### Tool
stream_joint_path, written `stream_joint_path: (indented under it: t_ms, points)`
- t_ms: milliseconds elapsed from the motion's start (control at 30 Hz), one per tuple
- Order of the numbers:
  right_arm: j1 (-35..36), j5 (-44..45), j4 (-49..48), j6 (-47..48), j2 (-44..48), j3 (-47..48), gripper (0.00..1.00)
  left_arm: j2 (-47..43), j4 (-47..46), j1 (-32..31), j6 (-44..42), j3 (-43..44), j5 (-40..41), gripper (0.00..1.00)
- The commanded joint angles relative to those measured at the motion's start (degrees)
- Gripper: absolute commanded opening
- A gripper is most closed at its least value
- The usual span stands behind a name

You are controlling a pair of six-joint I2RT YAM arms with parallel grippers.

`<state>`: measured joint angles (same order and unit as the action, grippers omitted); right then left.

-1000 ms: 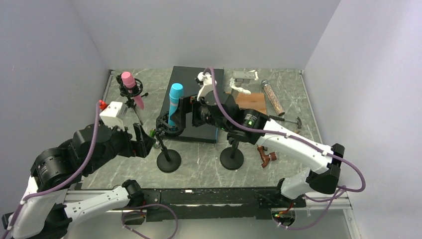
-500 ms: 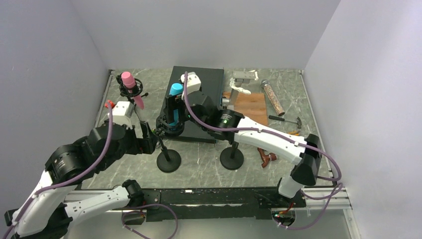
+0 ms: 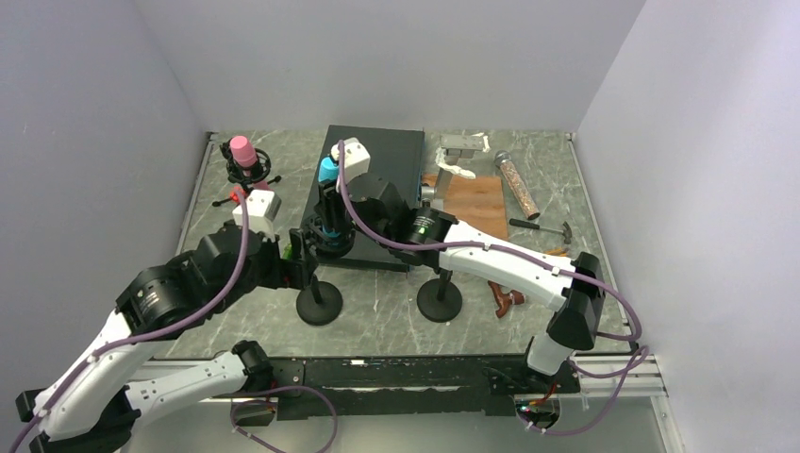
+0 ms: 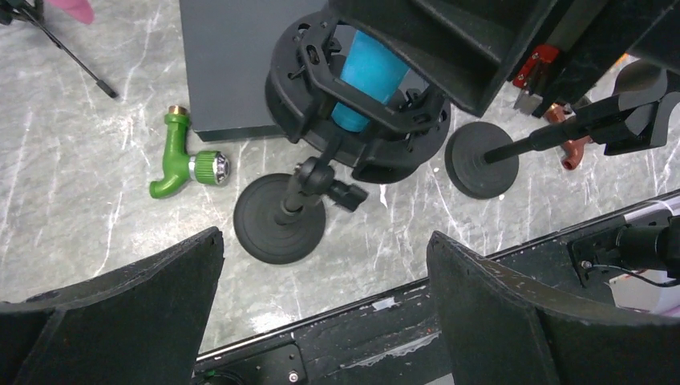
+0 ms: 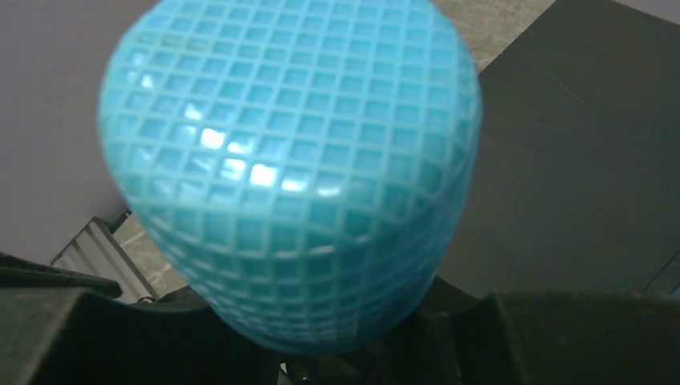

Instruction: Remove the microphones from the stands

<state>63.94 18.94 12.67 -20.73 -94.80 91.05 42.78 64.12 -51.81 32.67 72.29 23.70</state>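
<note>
A blue mesh-headed microphone (image 3: 327,170) stands upright in a black shock mount on a stand with a round base (image 3: 320,307). My right gripper (image 3: 330,203) is shut on the microphone from the right, just above the mount. In the right wrist view the microphone's head (image 5: 293,160) fills the frame, with the right gripper (image 5: 321,337) round its lower part. My left gripper (image 3: 297,260) hangs open just left of the stand's stem. From the left wrist, the left gripper (image 4: 325,239) holds nothing above the base (image 4: 280,218), with the microphone (image 4: 365,76) beyond.
A second stand with no microphone (image 3: 440,304) is right of the first. A black box (image 3: 377,179) lies behind. A pink microphone (image 3: 241,151) on a tripod is back left. A green fitting (image 4: 180,164) lies left of the base. A wooden board (image 3: 476,193), hammer (image 3: 542,226) and another microphone (image 3: 517,184) are right.
My right gripper moved left onto the blue microphone and shut on it. The left arm came forward and right, closer to the stand, still open.
</note>
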Motion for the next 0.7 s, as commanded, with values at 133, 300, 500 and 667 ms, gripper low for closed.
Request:
stream_joint_path:
  t_ms: [133, 300, 500, 667]
  points:
    - [-0.1, -3.9, -0.1, 3.0, 1.5, 2.2, 0.05, 5.1, -1.6, 4.9, 2.1, 3.6, -7.8, 0.95]
    - [-0.2, -5.3, 0.7, 4.2, 1.8, 3.1, 0.00, 5.9, -1.5, 12.9, 0.9, 5.7, -14.2, 0.81]
    - [-0.7, -5.5, 2.0, 4.0, 3.1, 3.3, 0.00, 7.7, -3.0, 22.5, -0.5, 7.0, -27.3, 0.72]
    - [-1.9, -6.2, 4.2, 2.1, 5.7, 2.6, 0.00, 8.0, -4.2, 25.0, -0.1, 5.8, -32.7, 0.58]
